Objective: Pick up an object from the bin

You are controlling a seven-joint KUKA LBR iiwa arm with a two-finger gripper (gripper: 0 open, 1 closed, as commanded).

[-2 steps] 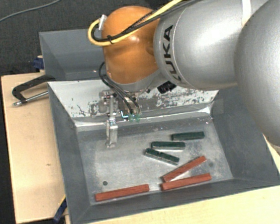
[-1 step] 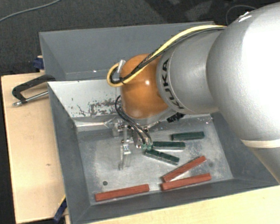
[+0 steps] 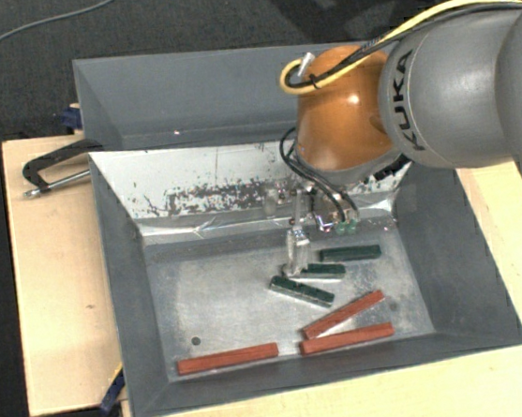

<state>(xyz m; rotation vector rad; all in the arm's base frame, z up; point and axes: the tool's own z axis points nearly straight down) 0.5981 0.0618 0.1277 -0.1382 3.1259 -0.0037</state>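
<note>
Hand hangs just beside slanted dark green stick.

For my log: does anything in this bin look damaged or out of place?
Nothing looks spilled or broken. The grey metal bin's back wall carries a band of dark specks, perhaps scuffs. One flat red-brown bar lies askew beside a level one.
</note>
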